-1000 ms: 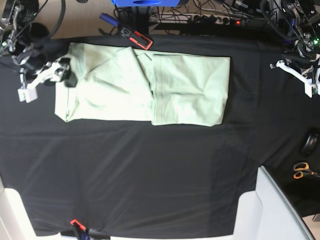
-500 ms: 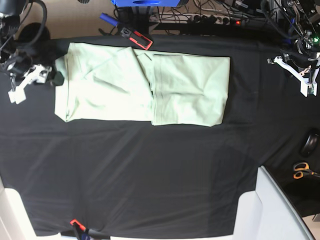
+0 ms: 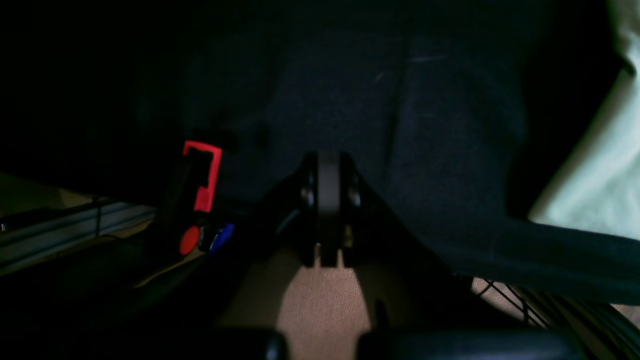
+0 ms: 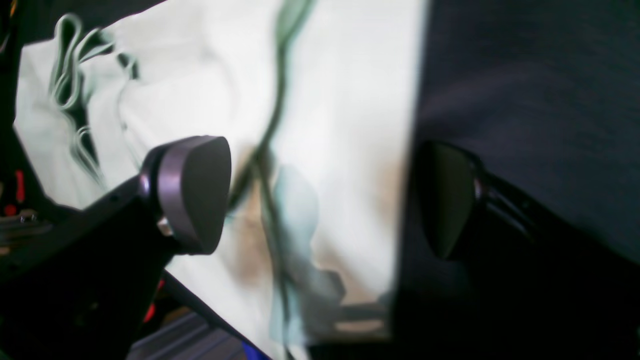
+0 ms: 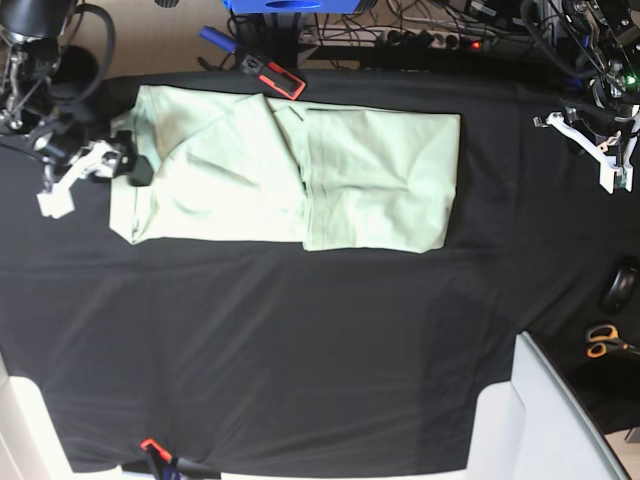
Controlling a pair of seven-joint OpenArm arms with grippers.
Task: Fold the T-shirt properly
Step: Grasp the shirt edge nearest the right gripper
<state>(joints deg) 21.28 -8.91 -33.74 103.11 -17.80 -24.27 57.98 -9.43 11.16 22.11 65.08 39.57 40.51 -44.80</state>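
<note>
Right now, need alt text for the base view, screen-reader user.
A pale mint-green T-shirt, folded into a long rectangle, lies on a black table cover. The right gripper sits open at its collar-end edge; the left gripper is shut, away from the shirt.

Setting: robotics lab bench. Work surface is a table draped in black cloth [image 5: 300, 340], edges clamped down. Behind the right gripper [image 5: 95, 165], past the far edge of the cloth, a red-and-black clamp [image 5: 272, 74] pins the fabric; a second red clamp [image 5: 152, 447] sits at the near edge, well away from both grippers. Beyond the far edge: a power strip [image 5: 440, 40] with a lit red switch, tangled black cables [image 5: 410, 15], a blue box [image 5: 290, 5]. Below the left gripper [image 5: 612, 150], off the cloth, orange-handled scissors [image 5: 603, 342] lie near a white panel [image 5: 550, 410]
</note>
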